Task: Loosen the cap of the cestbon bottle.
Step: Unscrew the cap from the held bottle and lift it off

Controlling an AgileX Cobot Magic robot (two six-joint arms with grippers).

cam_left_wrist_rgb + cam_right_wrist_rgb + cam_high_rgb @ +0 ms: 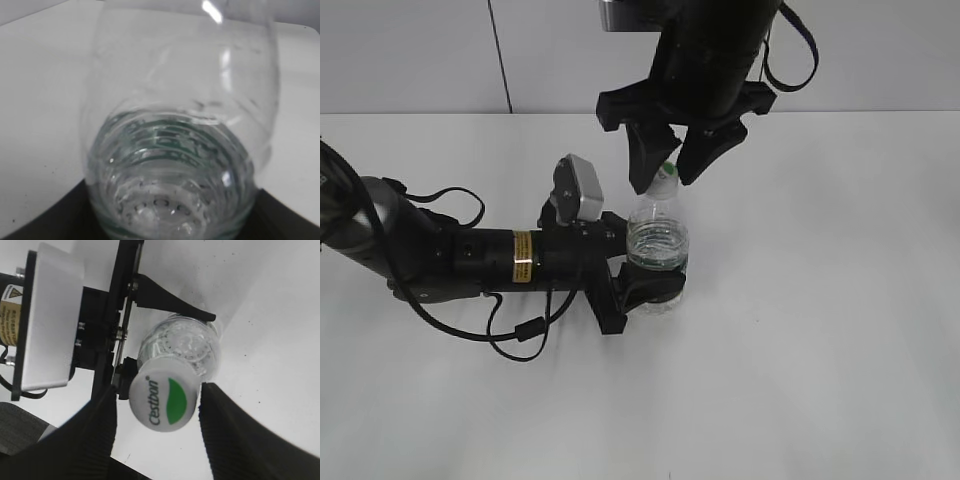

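The cestbon bottle (658,245) is seen as clear, glossy ribbed plastic, its cap (165,396) as smooth matt white plastic, the right gripper (157,432) fingers (235,435) as black ridged, perhaps rubbery, pads, and the table (820,350) as a matt white surface.
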